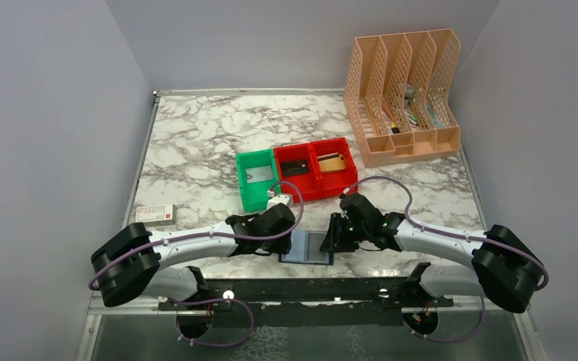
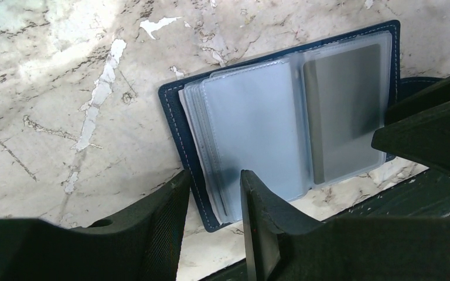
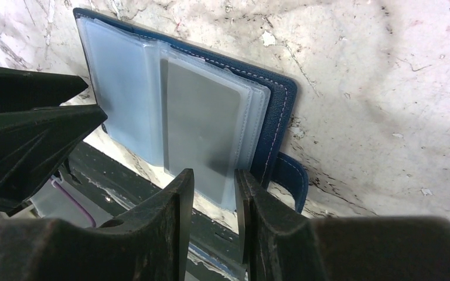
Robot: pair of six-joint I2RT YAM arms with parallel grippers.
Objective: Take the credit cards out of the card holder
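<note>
Navy pebbled card holder [image 2: 281,129], white stitching, frosted clear sleeves [image 3: 205,117], lies open on marble [image 2: 64,88] between both claws. The left claw [image 2: 214,181] sits partly spread over its corner; the right claw [image 3: 214,175]: can't tell if pinching sleeves.

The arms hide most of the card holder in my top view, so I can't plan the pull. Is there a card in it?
Observer: Yes. The card holder lies open, and one grey card sits in a clear sleeve on the page nearer the right arm.
Operator: Is the right gripper closed on it?
Observer: No. The right gripper is open. That sleeve's near corner shows between its fingers, but nothing is pinched.
Operator: And the left?
Observer: The left gripper is open too. It is over the near edge of the other page, whose front sleeve looks empty.
</note>
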